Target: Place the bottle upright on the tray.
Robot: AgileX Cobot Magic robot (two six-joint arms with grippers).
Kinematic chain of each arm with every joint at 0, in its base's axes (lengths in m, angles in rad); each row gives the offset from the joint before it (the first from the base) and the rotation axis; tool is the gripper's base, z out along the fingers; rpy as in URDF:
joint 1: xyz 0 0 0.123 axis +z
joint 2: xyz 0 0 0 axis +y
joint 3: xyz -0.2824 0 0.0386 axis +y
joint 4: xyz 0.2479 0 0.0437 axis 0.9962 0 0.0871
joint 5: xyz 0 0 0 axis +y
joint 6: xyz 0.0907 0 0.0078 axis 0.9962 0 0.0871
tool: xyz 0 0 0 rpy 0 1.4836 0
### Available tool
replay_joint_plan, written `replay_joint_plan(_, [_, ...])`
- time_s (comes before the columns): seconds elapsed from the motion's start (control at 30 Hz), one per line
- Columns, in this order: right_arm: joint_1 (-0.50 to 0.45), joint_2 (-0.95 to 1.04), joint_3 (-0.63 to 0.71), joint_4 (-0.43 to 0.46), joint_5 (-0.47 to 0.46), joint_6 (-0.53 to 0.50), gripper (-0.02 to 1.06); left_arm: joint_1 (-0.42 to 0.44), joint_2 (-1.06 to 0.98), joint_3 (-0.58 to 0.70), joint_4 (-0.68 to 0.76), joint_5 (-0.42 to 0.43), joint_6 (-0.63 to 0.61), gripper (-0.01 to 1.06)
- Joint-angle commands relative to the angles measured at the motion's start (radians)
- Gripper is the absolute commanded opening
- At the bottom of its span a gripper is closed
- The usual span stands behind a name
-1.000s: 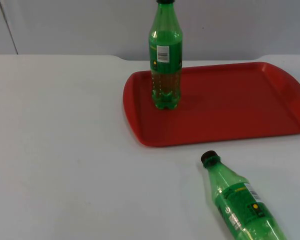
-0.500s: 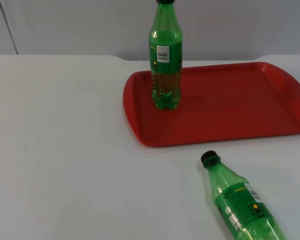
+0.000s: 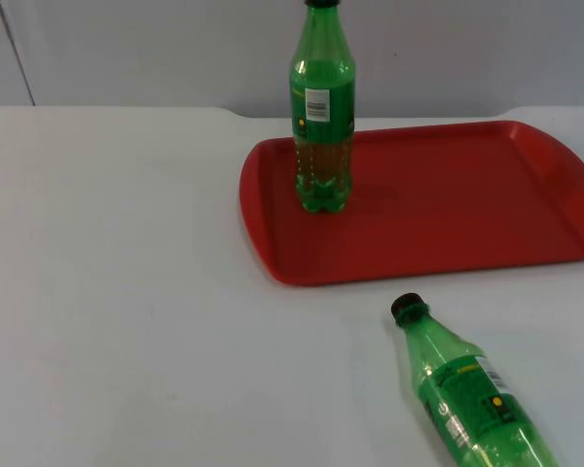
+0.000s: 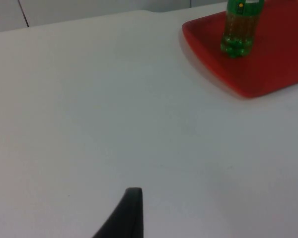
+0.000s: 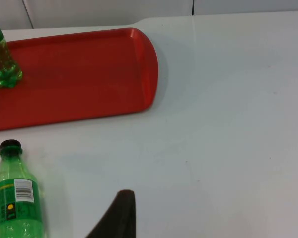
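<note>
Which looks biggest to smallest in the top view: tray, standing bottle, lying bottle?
1. Red tray, by far the largest.
2-3. Standing bottle and lying bottle: not ranked. They look like the same kind of bottle; the lying one is closer to the camera and cut off by the frame edge.

You have a white worktop [image 3: 127,292] running back to a grey partition wall [image 3: 156,49]; the worktop's far edge shows a small step near the middle.
</note>
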Motion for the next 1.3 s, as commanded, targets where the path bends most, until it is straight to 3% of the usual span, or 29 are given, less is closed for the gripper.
replay_joint_plan(0.0, [-0.008, -0.003, 0.005, 0.003, -0.001, -0.001, 1.05, 0.001, -0.003, 0.005, -0.004, -0.003, 0.000, 1.05])
replay_joint_plan(0.93, [-0.008, -0.003, -0.003, 0.032, -0.003, -0.018, 1.01, 0.001, -0.003, 0.005, -0.004, -0.003, 0.000, 1.05])
replay_joint_plan(1.27, [-0.008, 0.342, -0.178, 0.154, 0.009, -0.041, 1.00, 0.001, -0.003, 0.005, -0.004, -0.003, 0.000, 1.05])
